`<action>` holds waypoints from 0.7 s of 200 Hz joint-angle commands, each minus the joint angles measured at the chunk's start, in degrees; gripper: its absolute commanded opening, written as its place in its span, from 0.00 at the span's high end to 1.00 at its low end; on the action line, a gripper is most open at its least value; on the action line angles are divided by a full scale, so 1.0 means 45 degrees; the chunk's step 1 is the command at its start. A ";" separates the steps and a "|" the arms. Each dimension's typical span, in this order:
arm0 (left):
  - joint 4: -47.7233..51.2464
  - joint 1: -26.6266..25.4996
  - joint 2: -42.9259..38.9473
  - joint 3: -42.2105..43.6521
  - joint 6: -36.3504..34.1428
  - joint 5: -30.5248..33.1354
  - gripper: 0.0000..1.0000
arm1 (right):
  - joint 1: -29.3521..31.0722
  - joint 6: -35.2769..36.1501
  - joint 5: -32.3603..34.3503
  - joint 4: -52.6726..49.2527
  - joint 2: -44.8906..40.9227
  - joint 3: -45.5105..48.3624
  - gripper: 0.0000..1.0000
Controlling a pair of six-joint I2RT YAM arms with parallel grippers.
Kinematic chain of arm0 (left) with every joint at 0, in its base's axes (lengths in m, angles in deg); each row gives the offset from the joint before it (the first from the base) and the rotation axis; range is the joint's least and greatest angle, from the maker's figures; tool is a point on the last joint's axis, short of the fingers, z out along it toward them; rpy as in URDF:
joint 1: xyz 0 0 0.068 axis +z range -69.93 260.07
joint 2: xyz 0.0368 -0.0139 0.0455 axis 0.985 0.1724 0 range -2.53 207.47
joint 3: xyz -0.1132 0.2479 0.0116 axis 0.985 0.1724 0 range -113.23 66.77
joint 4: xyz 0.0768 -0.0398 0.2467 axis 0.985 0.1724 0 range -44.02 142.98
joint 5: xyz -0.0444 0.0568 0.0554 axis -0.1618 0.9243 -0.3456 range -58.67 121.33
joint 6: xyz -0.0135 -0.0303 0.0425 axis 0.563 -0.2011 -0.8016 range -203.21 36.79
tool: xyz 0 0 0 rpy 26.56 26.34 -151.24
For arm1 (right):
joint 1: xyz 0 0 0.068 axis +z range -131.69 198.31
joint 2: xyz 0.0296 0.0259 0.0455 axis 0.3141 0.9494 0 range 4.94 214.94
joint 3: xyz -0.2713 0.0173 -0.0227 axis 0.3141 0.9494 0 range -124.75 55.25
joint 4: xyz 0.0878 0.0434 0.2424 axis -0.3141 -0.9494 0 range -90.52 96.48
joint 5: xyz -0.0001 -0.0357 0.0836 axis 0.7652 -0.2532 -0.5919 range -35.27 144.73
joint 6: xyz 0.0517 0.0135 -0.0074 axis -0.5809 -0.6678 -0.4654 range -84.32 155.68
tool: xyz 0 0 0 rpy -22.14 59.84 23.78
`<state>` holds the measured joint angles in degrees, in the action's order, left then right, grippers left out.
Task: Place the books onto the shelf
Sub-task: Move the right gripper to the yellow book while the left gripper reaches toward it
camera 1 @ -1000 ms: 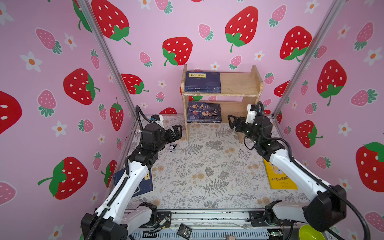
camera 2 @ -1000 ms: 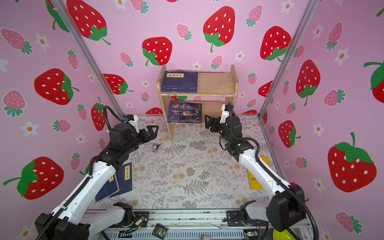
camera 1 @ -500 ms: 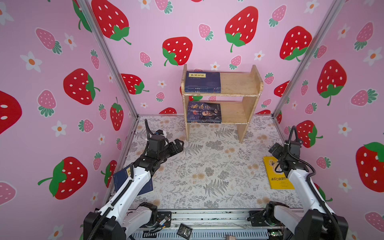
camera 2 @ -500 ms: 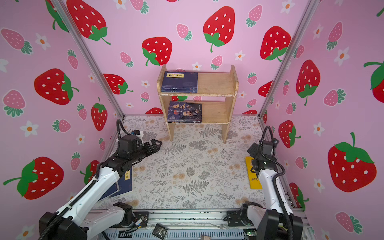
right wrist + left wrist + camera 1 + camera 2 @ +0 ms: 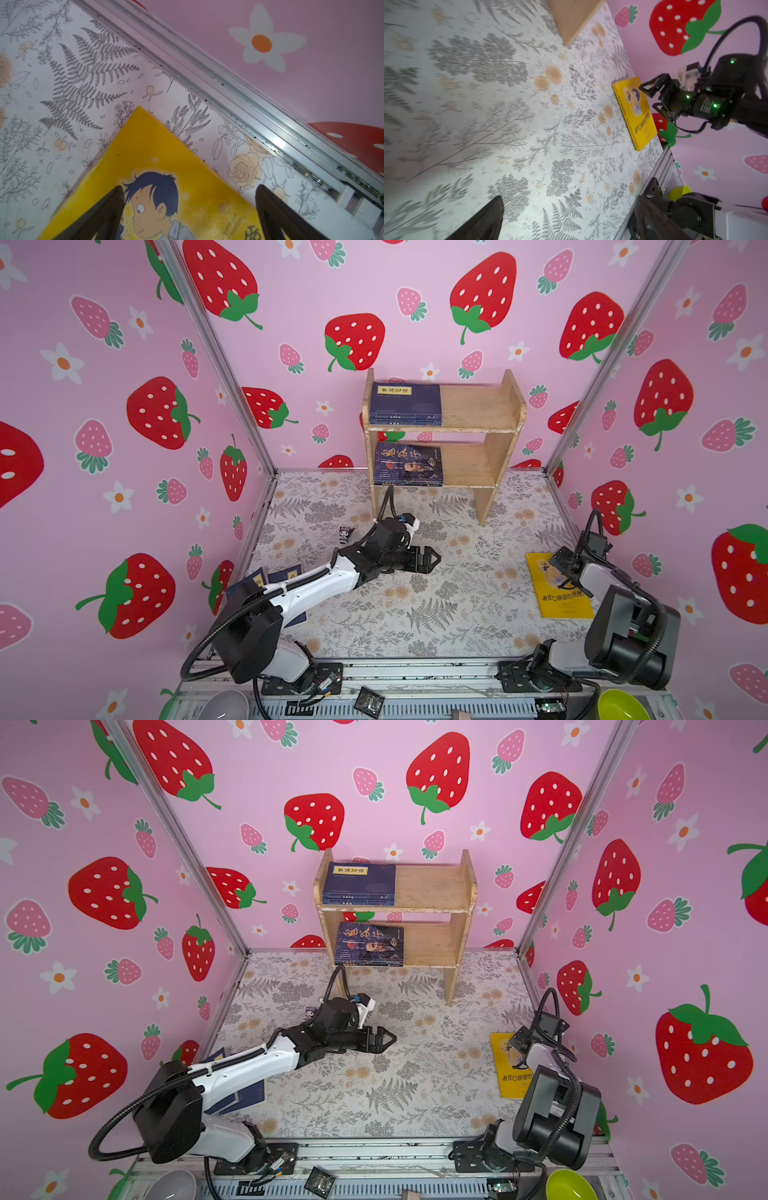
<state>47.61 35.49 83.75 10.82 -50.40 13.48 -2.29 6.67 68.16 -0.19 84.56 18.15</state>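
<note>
Navy books (image 5: 282,573): flat at the floor's 8 o'clock, partly under the left arm.
Left gripper (image 5: 430,561): released, empty, mid-floor, pointing to 3 o'clock.
Shelf (image 5: 478,408): at 12 o'clock, with the right half of each tier free.
Yellow book (image 5: 559,601): flat at 4 o'clock.
Right gripper (image 5: 189,187): spread wide and empty over the book's corner. It should probably pinch an edge, not press down.
Mat (image 5: 436,605): fern print, so a thin cover may slide on it.
Walls (image 5: 291,302): strawberry pink, close at 3 o'clock.

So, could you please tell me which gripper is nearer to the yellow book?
Right. The right gripper hovers open above the far end of the yellow book; the left gripper is over the middle of the mat.
</note>
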 commanded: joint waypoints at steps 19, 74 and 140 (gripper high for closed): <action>-0.1585 -0.0727 0.1842 -0.1918 0.0377 -0.1224 0.01 | -0.0489 0.0416 -0.0467 0.0125 0.1208 -0.0269 0.00; -0.1905 -0.0829 0.2945 -0.2527 0.0841 -0.1395 0.01 | -0.0481 -0.0240 -0.4600 0.0323 0.1414 0.0175 0.02; -0.1563 -0.0773 0.4086 -0.2756 0.2639 -0.0241 0.01 | 0.1918 -0.1688 -0.7253 0.0507 -0.0238 0.1610 0.00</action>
<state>40.44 31.95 99.77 0.07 -43.66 9.81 -0.43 4.09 42.18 5.58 85.19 22.54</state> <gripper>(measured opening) 0.994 0.992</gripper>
